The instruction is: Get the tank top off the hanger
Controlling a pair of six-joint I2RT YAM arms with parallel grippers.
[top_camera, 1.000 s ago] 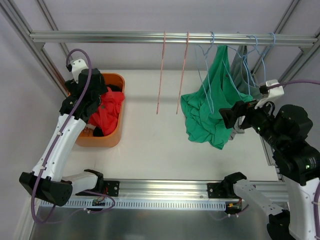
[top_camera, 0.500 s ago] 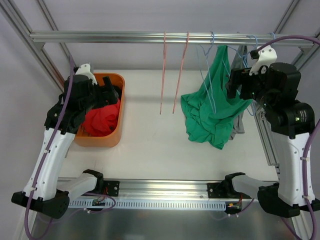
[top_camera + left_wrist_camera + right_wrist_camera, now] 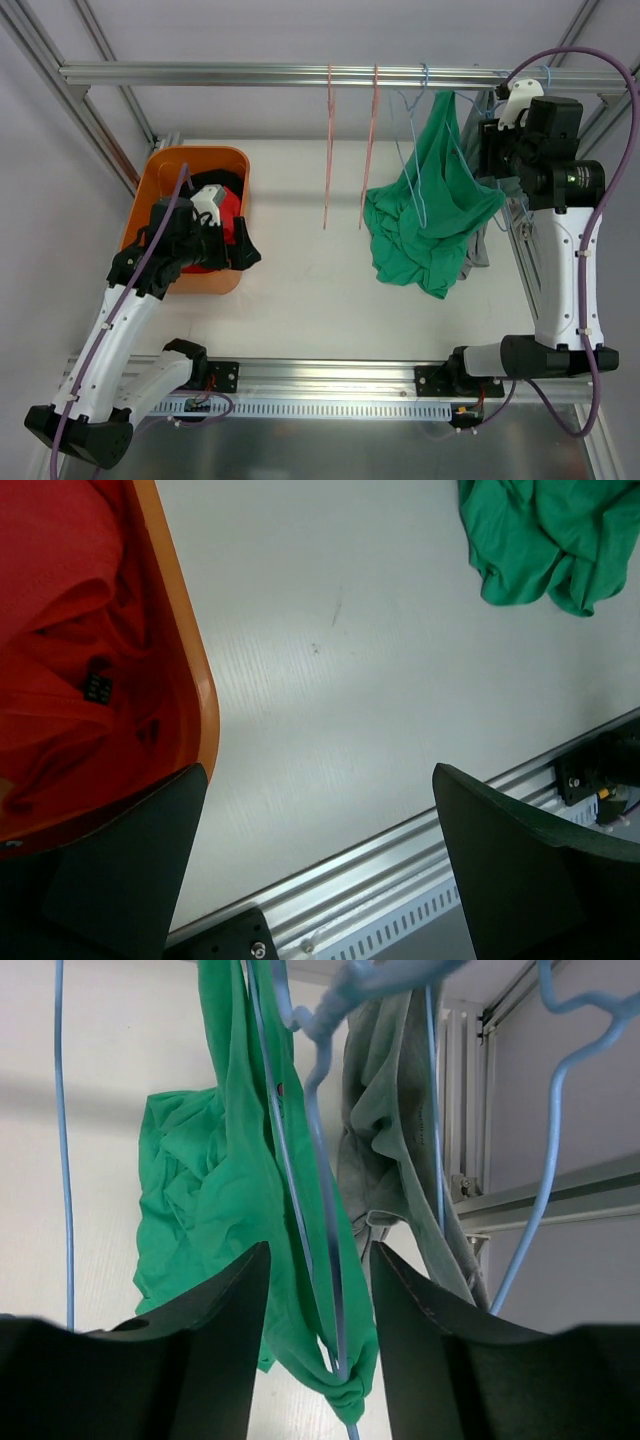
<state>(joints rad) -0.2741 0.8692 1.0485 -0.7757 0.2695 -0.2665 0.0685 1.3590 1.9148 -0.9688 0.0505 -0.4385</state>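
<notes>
Right end effector point(image 3: 318, 1265) astride thin blue hanger point(image 3: 316, 1150), crumpled green tank top point(image 3: 190, 1190).

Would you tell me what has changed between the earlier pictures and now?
The right hand moved from beside the green top toward the rail. Its fingers now flank the top's strap and the blue hanger, though a grip is not clear. The left hand pulled back from over the orange bin toward the near edge, open. The top still hangs, and the red clothes stay in the bin.
</notes>
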